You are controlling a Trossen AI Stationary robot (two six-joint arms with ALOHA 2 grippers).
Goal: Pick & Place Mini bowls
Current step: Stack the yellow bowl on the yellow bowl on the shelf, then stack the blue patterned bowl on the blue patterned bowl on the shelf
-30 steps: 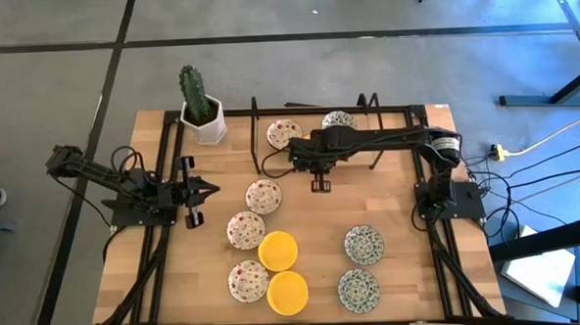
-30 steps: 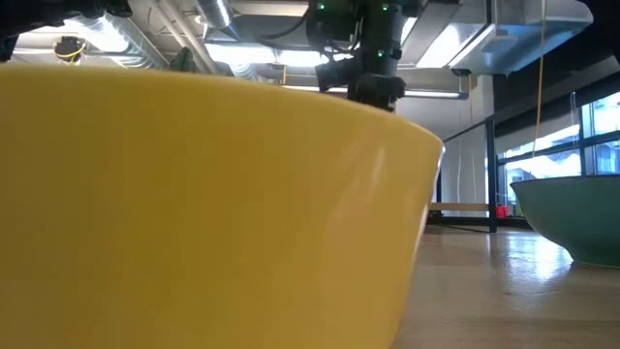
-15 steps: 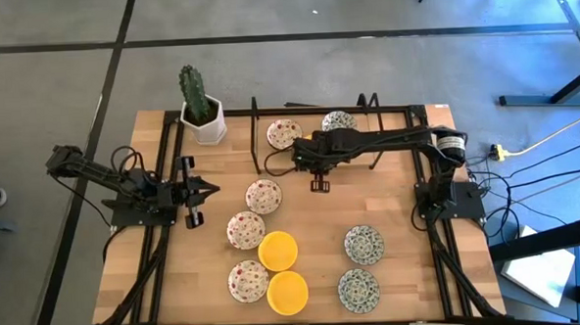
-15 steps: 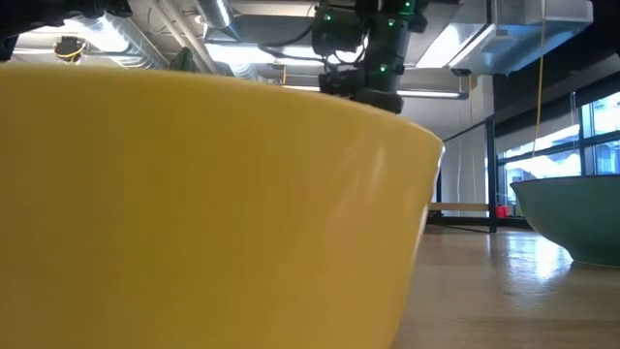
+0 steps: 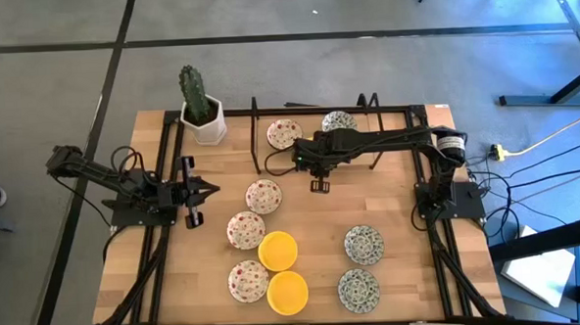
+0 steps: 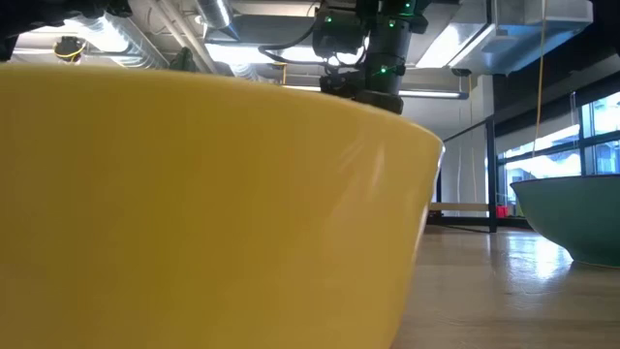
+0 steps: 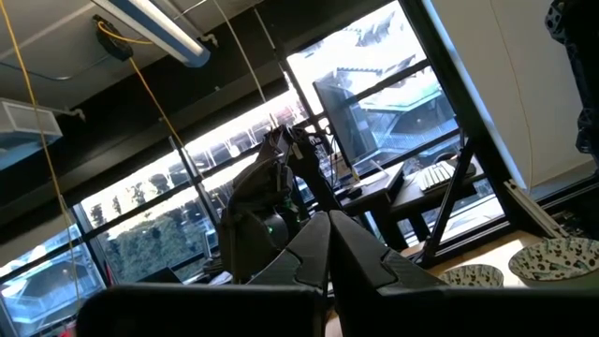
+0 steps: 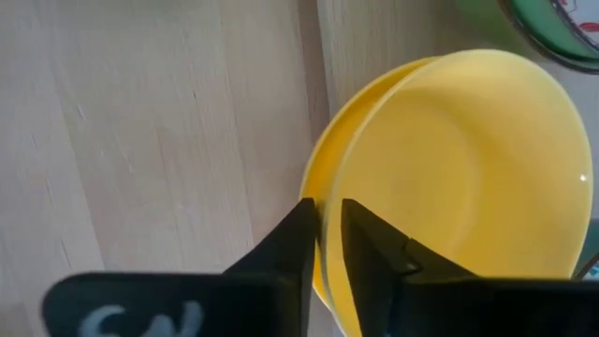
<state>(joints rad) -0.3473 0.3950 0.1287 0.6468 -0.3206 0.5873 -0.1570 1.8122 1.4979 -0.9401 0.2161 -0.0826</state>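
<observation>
The right gripper straddles the rim of the yellow bowl, its fingers slightly parted and seemingly not pinching. The bowl sits directly beneath it, some way from the cactus pot. The left gripper waits closed, nearer the pot.

Several plain bright yellow bowls; cream bowls with red floral speckles; white bowls with grey-green pattern; white hexagonal pot, green cactus; pale wood table; dark arms.
</observation>
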